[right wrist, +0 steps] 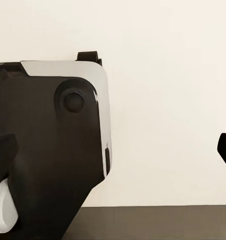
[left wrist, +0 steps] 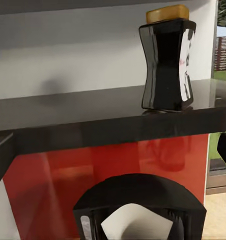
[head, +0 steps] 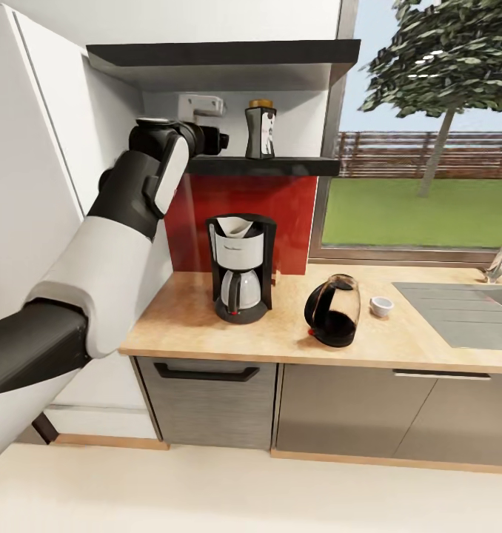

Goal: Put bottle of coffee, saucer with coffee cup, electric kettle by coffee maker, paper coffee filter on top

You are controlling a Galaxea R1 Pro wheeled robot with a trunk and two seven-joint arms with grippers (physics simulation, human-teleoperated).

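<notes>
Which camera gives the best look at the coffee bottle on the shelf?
The left wrist view: the coffee bottle stands large and upright on the dark shelf, gold cap and label clear. The head view shows it small, beyond the raised left arm. The right wrist view faces a pale wall.

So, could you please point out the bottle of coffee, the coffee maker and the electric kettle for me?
bottle of coffee (left wrist: 167,65), left wrist view, on its dark body below the yellow lid.
coffee maker (head: 240,255), head view, on its silver front panel.
electric kettle (head: 332,311), head view, on its dark glass body.
</notes>
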